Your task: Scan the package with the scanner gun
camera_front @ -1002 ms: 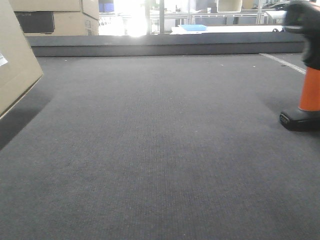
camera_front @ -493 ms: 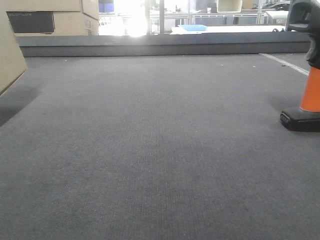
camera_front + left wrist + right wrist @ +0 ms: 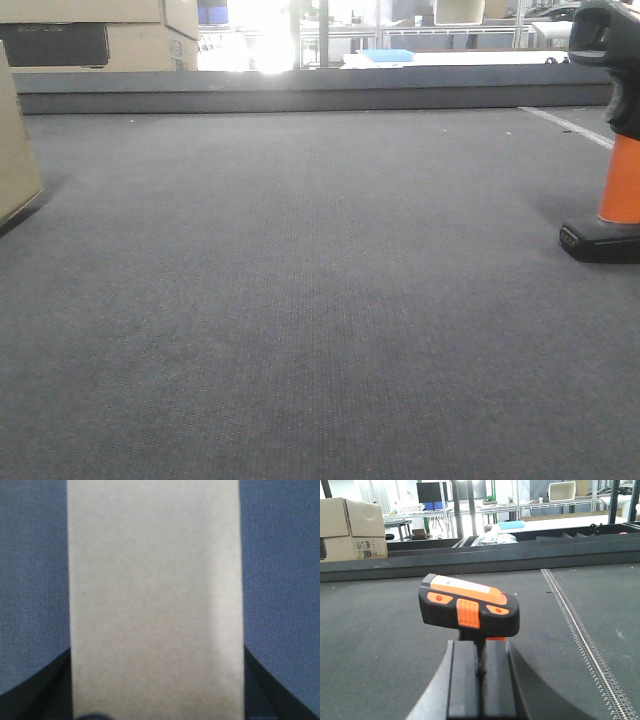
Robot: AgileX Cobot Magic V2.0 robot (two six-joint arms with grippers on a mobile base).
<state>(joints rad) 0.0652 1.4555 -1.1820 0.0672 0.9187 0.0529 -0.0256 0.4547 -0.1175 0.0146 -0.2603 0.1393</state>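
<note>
- Front view: the package (image 3: 15, 150) is seen only as a tan sliver at the left edge, low end on or just above the bench (image 3: 320, 300); the scanner gun (image 3: 612, 130) stands at the right edge, flat base on the mat. No fingers are shown here.
- Left wrist view: the package (image 3: 155, 600) fills the middle of the frame, directly ahead of and between the left fingers (image 3: 30, 695), whose dark tips flank its lower edges. It appears to be pinched across the narrow width; contact cannot be confirmed. Stiff, light cardboard is judged; a firm squeeze on the edges should be tolerated.
- Right wrist view: the scanner gun (image 3: 469, 607) sits just above the right fingers (image 3: 465, 680), which look pressed around the orange handle. Hard plastic, probably slick; the handle is judged the proper hold.
</note>
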